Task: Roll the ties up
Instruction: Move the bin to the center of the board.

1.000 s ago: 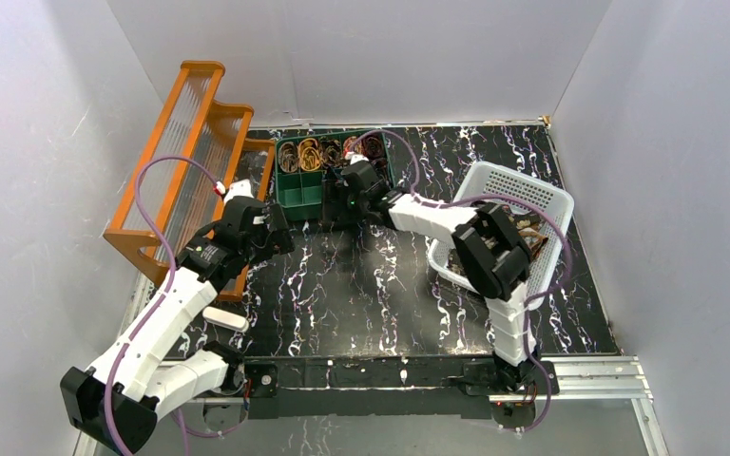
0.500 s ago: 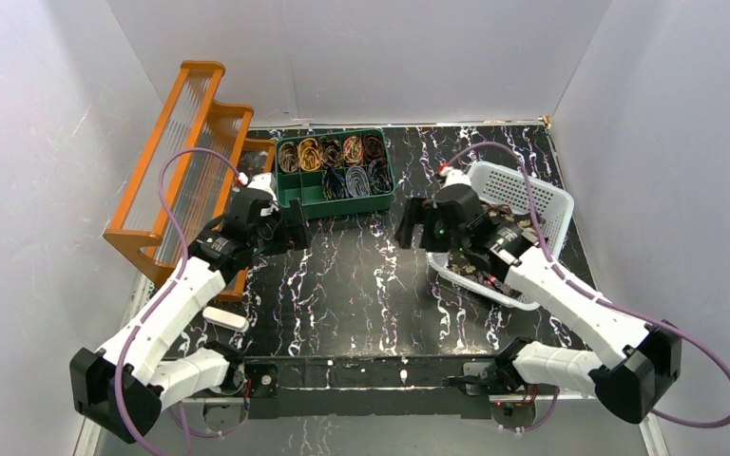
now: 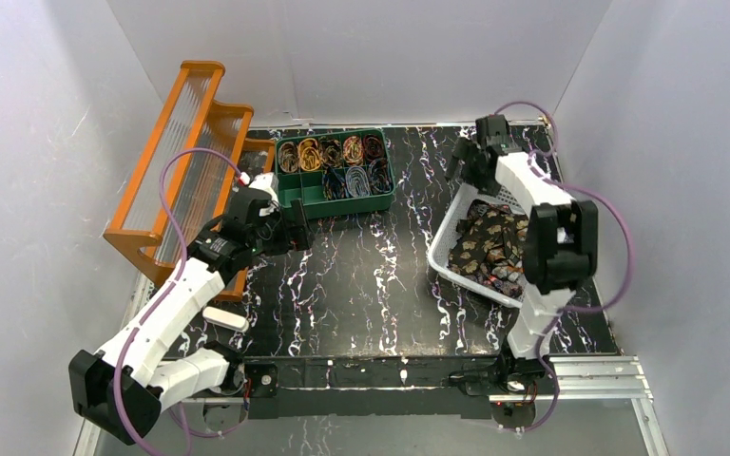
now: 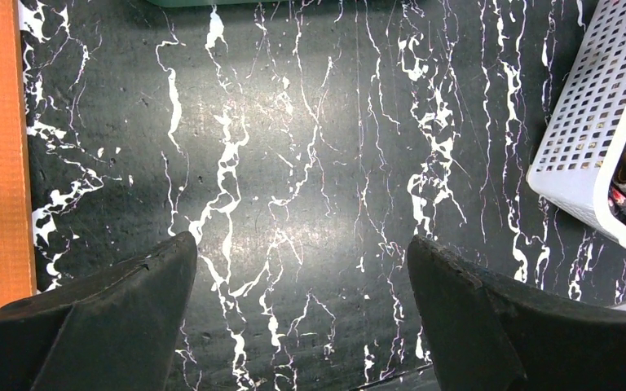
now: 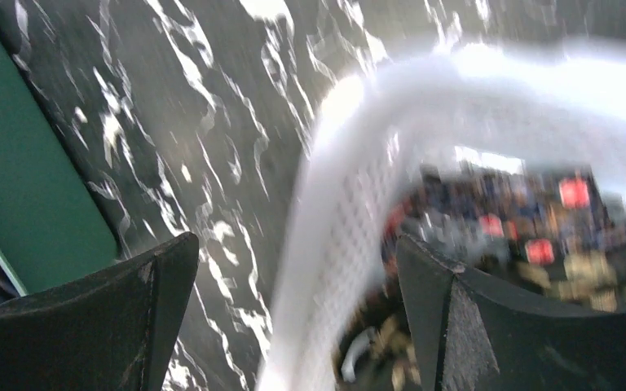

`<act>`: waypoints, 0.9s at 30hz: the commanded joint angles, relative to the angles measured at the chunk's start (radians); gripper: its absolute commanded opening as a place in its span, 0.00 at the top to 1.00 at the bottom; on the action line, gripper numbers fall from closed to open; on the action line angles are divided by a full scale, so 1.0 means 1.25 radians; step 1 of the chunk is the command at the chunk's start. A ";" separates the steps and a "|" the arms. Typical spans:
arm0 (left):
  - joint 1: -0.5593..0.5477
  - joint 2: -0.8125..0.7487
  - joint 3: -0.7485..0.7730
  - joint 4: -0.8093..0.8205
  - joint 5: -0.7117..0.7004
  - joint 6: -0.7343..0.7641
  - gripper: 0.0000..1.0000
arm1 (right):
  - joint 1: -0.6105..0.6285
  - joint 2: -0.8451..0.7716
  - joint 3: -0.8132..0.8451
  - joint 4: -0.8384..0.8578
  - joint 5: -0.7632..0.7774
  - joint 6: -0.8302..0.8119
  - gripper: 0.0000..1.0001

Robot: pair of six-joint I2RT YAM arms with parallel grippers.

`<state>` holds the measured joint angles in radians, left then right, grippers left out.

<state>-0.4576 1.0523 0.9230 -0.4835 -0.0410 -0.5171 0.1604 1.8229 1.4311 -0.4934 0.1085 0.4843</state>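
Though limp, dark ties (image 3: 490, 242) (gold-patterned) in basket (image 3: 442, 237)

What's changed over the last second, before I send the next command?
The right tool swung from the green tray rightward to the far corner of the white basket, open and empty. The left tool barely shifted and stays open over the table. The loose ties in the basket and rolled ties in the tray are unchanged.

Black table top (image 3: 361, 275) veined white like marble, smooth with a dull sheen. White basket (image 4: 587, 122) of perforated plastic. Patterned cloth in the ties (image 3: 485, 245). Green tray (image 3: 297, 197) of smooth plastic. Orange rack (image 3: 201, 68) with ribbed clear panels.
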 commanded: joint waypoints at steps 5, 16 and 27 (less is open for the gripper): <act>0.002 -0.036 0.007 -0.058 -0.020 0.011 0.02 | -0.016 0.293 0.424 -0.013 -0.207 -0.237 0.01; 0.002 -0.018 0.009 -0.060 -0.007 0.019 0.02 | -0.014 0.425 0.764 -0.123 -0.223 -0.427 0.01; 0.002 -0.015 0.018 -0.047 -0.028 0.020 0.02 | 0.046 -0.206 -0.014 0.007 -0.544 -0.118 0.01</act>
<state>-0.4576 1.0386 0.9230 -0.5312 -0.0536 -0.5087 0.1589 1.8042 1.7134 -0.5781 -0.3790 0.1917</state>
